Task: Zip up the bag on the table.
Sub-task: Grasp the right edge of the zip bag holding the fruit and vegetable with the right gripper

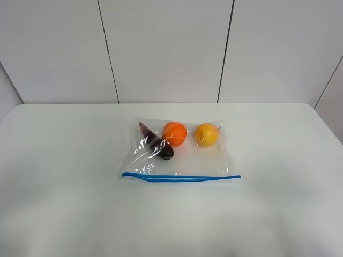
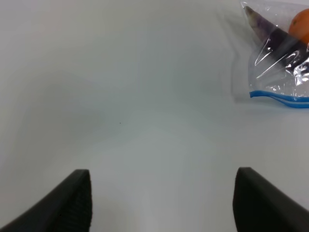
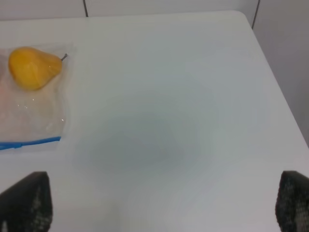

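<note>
The clear plastic bag (image 1: 179, 152) lies flat in the middle of the white table (image 1: 64, 176). Its blue zip strip (image 1: 181, 177) runs along the near edge. Inside are a dark purple eggplant (image 1: 156, 143), an orange (image 1: 174, 133) and a yellow pear (image 1: 206, 134). Neither arm shows in the high view. My left gripper (image 2: 163, 198) is open over bare table, apart from the bag's corner (image 2: 282, 63). My right gripper (image 3: 164, 203) is open over bare table, apart from the bag's other end (image 3: 34, 106) with the pear (image 3: 34, 67).
A pale panelled wall (image 1: 171, 48) stands behind the table's far edge. The table's rounded right corner (image 3: 244, 19) shows in the right wrist view. White tabletop surrounds the bag on all sides.
</note>
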`<state>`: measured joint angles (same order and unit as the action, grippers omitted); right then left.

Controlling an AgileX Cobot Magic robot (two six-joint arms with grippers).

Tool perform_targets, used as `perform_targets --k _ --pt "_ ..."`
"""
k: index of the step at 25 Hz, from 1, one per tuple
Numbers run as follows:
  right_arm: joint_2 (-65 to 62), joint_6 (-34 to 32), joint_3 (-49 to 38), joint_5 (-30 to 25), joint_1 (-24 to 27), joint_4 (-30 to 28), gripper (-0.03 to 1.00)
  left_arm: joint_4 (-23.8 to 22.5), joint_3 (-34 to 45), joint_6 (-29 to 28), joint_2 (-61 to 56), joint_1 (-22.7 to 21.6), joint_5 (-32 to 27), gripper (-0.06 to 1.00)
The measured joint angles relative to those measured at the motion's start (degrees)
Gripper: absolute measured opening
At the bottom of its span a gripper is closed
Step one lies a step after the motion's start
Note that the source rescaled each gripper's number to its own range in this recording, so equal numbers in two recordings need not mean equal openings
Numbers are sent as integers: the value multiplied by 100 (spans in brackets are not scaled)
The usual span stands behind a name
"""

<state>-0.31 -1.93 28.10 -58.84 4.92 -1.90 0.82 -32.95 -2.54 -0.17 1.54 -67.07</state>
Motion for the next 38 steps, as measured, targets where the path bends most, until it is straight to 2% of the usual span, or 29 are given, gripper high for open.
perform_targets --k 22,26,31,35,38 --pt "93 35 25 -6 0 0 100 0 0 0 0 0 0 81" --pt "928 111 336 90 0 10 100 0 0 0 0 0 0 81" --pt "2497 127 987 484 0 223 100 0 0 0 0 0 0 81" --pt "3844 257 1468 751 0 646 100 0 0 0 0 0 0 81" --pt "4913 598 1779 773 0 1116 100 0 0 0 0 0 0 81"
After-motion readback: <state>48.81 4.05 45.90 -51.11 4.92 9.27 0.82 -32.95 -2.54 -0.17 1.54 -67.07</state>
